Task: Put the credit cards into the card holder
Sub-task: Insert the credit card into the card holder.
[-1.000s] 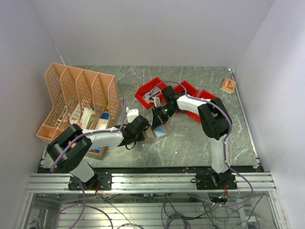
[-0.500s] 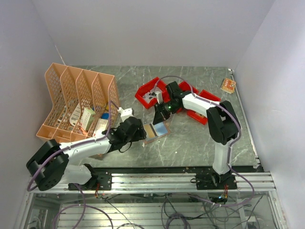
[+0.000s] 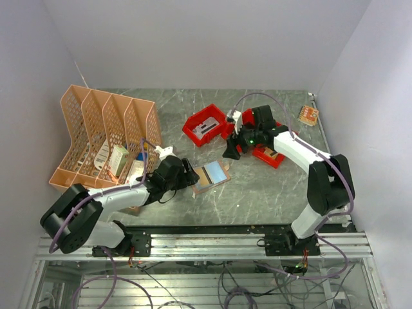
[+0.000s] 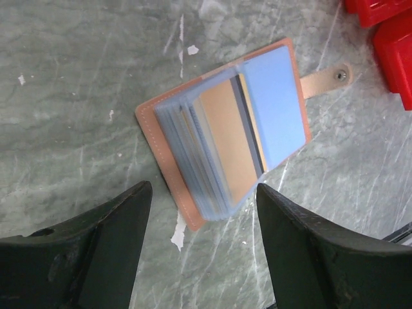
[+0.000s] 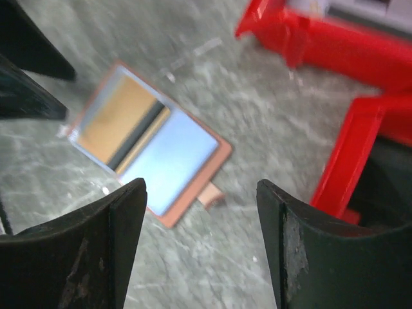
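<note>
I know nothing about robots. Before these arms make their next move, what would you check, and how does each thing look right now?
1. Left gripper empty: ok, jaws open, nothing held.
2. Right gripper empty: ok, jaws open, nothing held.
3. Card holder accessible: ok, it lies open and ungripped.
4. Tan card inside the holder: ok, within its outline; whether it sits fully in a pocket, cannot tell.
5. Snap strap out of the way: ok, it sticks out sideways.
6. Second card located: cannot tell; a grey item lies in the red bin, too small to identify.
</note>
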